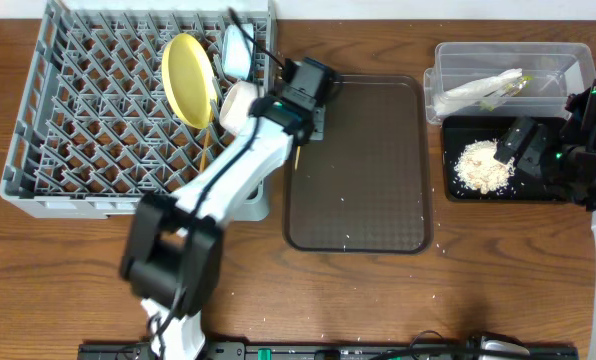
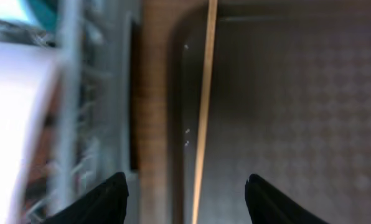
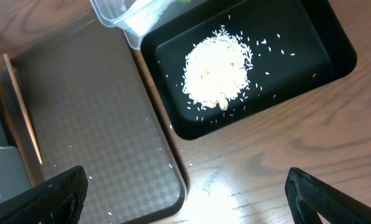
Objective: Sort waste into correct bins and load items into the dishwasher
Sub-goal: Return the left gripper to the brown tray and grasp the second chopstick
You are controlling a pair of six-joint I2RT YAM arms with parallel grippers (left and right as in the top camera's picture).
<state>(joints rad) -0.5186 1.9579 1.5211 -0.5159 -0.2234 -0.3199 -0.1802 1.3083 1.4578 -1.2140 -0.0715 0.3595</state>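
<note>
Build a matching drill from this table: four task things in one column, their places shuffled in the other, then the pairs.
Things:
1. yellow plate
2. rice crumbs
3. white napkin
4. loose chopstick

Places:
A. in the black tray
B. on the brown tray, along its edge nearest the rack
C. in the grey dish rack
D. in the clear tub

Pairs: 1-C, 2-A, 3-D, 4-B

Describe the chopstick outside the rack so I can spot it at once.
Find the big brown tray mid-table and go to its side nearest the grey dish rack. The chopstick lies flat just inside that rim: a thin, pale wooden stick, the tray's only long object.
</note>
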